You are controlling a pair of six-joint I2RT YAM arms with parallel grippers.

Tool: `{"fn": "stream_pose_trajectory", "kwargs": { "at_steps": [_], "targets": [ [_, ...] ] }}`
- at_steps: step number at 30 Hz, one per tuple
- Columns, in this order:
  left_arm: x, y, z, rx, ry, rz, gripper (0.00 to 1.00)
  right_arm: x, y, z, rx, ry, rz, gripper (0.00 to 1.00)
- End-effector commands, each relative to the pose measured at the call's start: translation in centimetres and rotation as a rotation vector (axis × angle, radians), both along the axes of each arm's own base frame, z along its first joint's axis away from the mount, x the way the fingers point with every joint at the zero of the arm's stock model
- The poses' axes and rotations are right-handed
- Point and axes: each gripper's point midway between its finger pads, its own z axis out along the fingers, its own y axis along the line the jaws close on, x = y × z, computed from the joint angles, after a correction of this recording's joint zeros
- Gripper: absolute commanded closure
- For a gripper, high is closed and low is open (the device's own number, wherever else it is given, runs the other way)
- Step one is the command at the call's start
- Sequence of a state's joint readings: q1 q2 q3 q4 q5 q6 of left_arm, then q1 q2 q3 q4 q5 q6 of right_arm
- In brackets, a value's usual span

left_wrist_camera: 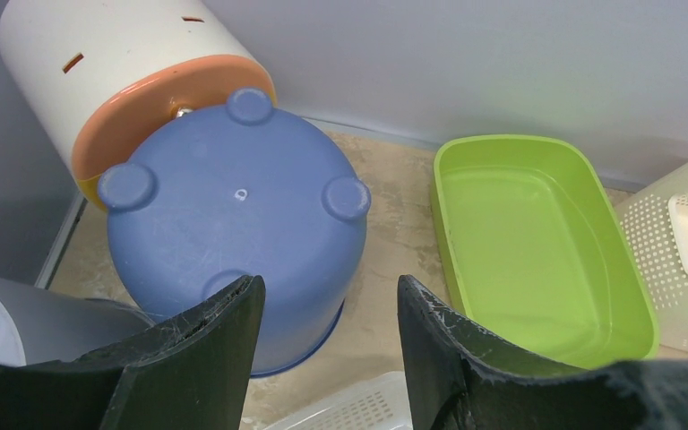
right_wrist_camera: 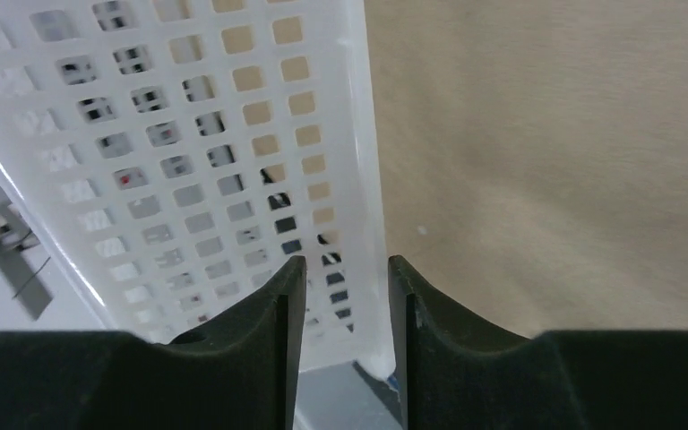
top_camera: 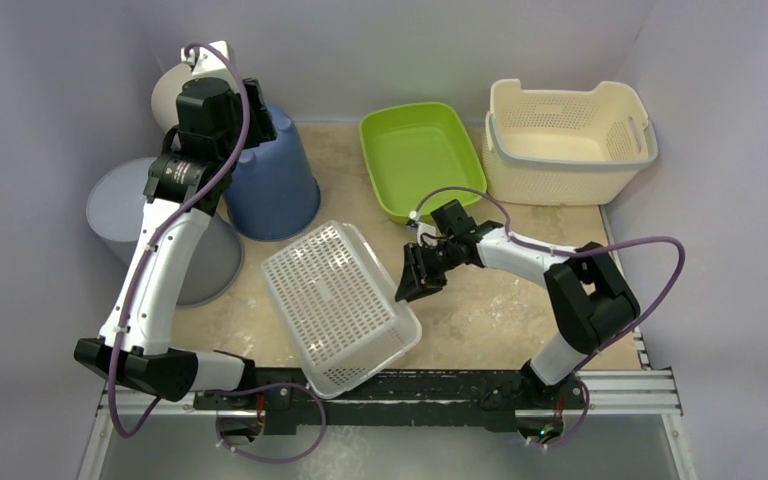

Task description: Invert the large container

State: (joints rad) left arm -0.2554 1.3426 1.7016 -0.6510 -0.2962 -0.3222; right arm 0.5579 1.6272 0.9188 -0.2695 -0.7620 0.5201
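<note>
Top view: the white mesh basket [top_camera: 340,305] lies mid-table, base uppermost as far as I can judge, with my right claw [top_camera: 413,283] just beside its right-hand wall and my left claw [top_camera: 243,112] well apart, over the blue bucket [top_camera: 278,185]. Left wrist view: the left jaws stand wide apart, holding nothing, above the bucket's footed underside. Right wrist view: the right jaws stand slightly apart, straddling the basket's wall edge rather than pinching it. The step in hand appears to be the release. Done well, I widen fully, then back straight off so neither finger snags the mesh.
</note>
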Motion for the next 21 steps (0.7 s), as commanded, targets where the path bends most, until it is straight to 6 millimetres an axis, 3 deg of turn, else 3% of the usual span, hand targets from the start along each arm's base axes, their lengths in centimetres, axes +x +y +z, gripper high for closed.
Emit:
{"fn": "stream_pose_trajectory", "kwargs": {
  "at_steps": [1, 6, 16, 21],
  "targets": [
    [0.4, -0.1, 1.6, -0.031, -0.065, -0.009, 0.44, 1.5, -2.1, -0.4, -0.142, -0.093, -0.044, 0.56],
    [0.5, -0.1, 1.6, -0.032, -0.063, -0.008, 0.44, 4.5, -1.8, 2.2, -0.174, -0.203, -0.072, 0.51],
    [0.9, 0.3, 1.0, -0.036, -0.057, -0.002, 0.44, 11.7, -1.6, 9.8, -0.268, -0.457, -0.138, 0.44],
    [1.1, 0.2, 0.9, -0.045, -0.057, -0.009, 0.44, 16.5, -1.1, 10.4, -0.35, -0.541, -0.169, 0.44]
  ]
}}
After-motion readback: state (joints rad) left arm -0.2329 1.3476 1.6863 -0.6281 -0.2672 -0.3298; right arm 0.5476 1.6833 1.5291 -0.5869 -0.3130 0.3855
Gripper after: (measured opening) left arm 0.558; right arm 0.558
